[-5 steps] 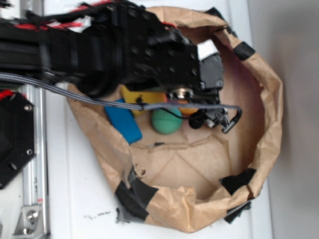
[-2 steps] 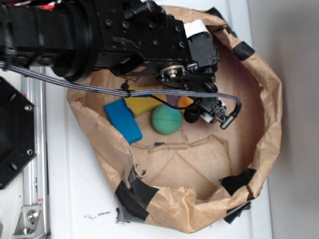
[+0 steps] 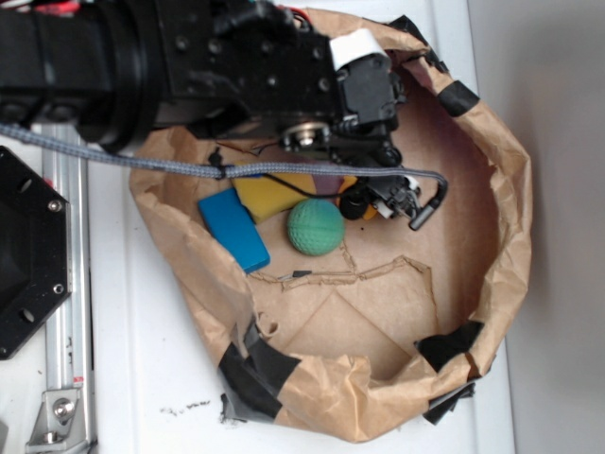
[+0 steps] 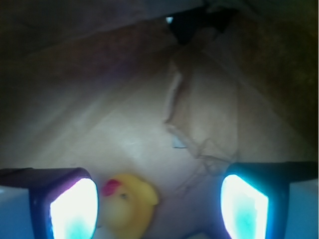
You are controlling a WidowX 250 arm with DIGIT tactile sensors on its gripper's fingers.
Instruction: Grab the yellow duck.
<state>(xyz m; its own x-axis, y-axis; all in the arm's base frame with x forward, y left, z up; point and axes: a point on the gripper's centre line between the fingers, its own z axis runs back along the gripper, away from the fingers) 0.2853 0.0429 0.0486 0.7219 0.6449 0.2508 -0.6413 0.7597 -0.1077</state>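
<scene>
In the wrist view the yellow duck (image 4: 127,204) lies on the brown paper floor. Its red beak points toward my left finger (image 4: 75,209), and its body is almost against that pad. A wide gap separates it from the right finger (image 4: 244,206). My gripper (image 4: 159,209) is open around the duck and low over the floor. In the exterior view the gripper (image 3: 388,206) reaches into the paper basin just right of the green ball, and the arm's head hides most of the duck.
A crumpled brown paper basin (image 3: 506,189) with black tape patches walls in the scene. Inside lie a green ball (image 3: 316,227), a blue block (image 3: 233,230) and a yellow sponge wedge (image 3: 274,194). A grey cable (image 3: 142,161) crosses the basin's left side.
The arm has shifted toward the top of the exterior view. The gripper moved slightly up and left, closer to the ball and sponge. The jaws have stayed open.
</scene>
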